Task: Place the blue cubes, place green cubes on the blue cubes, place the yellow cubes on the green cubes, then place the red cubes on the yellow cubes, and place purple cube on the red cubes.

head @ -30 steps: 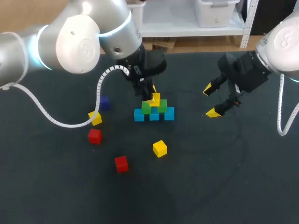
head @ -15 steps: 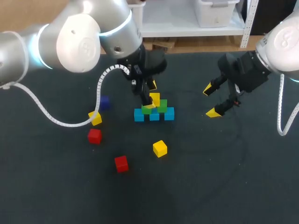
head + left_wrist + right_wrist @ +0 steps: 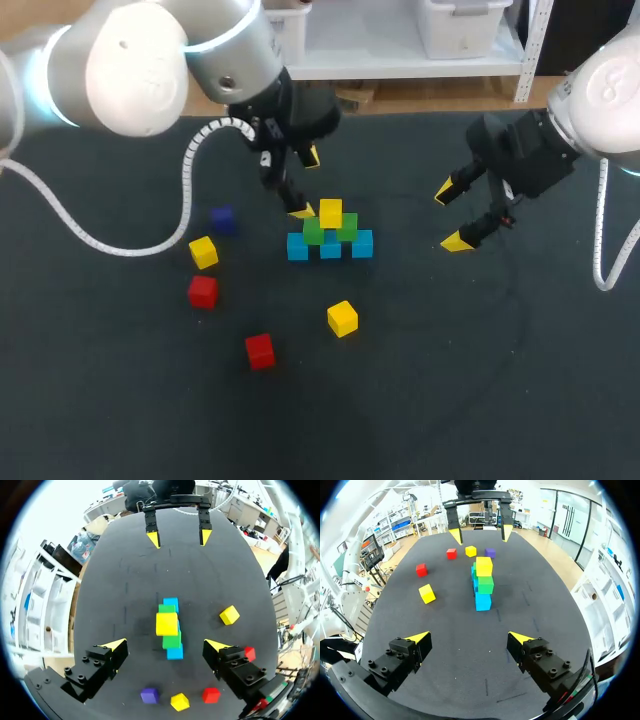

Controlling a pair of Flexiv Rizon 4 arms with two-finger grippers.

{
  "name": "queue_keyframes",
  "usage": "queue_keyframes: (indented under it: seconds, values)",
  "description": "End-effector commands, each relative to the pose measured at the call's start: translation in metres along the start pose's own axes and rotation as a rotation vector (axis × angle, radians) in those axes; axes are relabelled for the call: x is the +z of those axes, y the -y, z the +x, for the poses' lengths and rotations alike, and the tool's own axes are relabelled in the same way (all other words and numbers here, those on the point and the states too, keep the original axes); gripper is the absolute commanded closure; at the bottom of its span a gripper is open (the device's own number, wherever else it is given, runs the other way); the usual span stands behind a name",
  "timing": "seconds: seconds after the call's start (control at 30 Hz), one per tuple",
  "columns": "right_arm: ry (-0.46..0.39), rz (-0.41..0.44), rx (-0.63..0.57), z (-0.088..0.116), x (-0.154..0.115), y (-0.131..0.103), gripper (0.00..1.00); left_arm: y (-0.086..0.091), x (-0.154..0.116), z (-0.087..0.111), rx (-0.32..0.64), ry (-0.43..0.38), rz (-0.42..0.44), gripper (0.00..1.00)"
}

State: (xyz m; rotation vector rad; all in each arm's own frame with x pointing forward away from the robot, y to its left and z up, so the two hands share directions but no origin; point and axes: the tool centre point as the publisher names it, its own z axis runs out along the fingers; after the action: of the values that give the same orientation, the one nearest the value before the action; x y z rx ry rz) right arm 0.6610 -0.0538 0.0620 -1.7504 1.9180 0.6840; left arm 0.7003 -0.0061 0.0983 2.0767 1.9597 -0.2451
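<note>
Three blue cubes lie in a row at mid-table, with two green cubes on them and one yellow cube on top. My left gripper hangs open just behind and above this stack, touching nothing; in the left wrist view the stacked yellow cube sits below and ahead of its fingertips. My right gripper stands open and empty to the stack's right. The right wrist view has the stack well ahead of that gripper.
Loose cubes lie left of and in front of the stack: a purple one, a yellow one, a red one, another red and another yellow.
My left gripper opened, let go of the yellow cube on the green cubes, and drew up and back to the left. The right arm has not moved.
</note>
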Motion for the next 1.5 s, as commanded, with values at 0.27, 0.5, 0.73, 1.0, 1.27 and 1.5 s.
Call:
queue_keyframes:
  seconds: [0.27,0.5,0.73,1.0,1.27,1.5]
  values:
    - [0.003,-0.002,-0.001,0.0,0.001,0.001,0.0,0.032,-0.02,0.066,-0.165,-0.002,-0.068,0.0]
    - [0.003,-0.002,-0.001,0.0,0.001,0.001,0.0,0.042,-0.019,0.094,-0.249,-0.026,-0.082,0.0]
    - [0.003,-0.002,-0.001,0.0,0.001,0.001,0.0,0.044,-0.002,0.117,-0.285,-0.062,-0.062,0.0]
    - [0.003,-0.002,-0.001,0.0,0.001,0.001,0.0,0.044,0.012,0.133,-0.355,-0.058,-0.044,0.0]
    - [0.003,-0.002,-0.001,0.0,0.001,0.001,0.0,0.036,0.022,0.142,-0.365,-0.064,-0.046,0.0]
    - [0.003,-0.002,-0.001,0.0,0.001,0.001,0.0,0.027,0.034,0.155,-0.364,-0.077,-0.042,0.0]
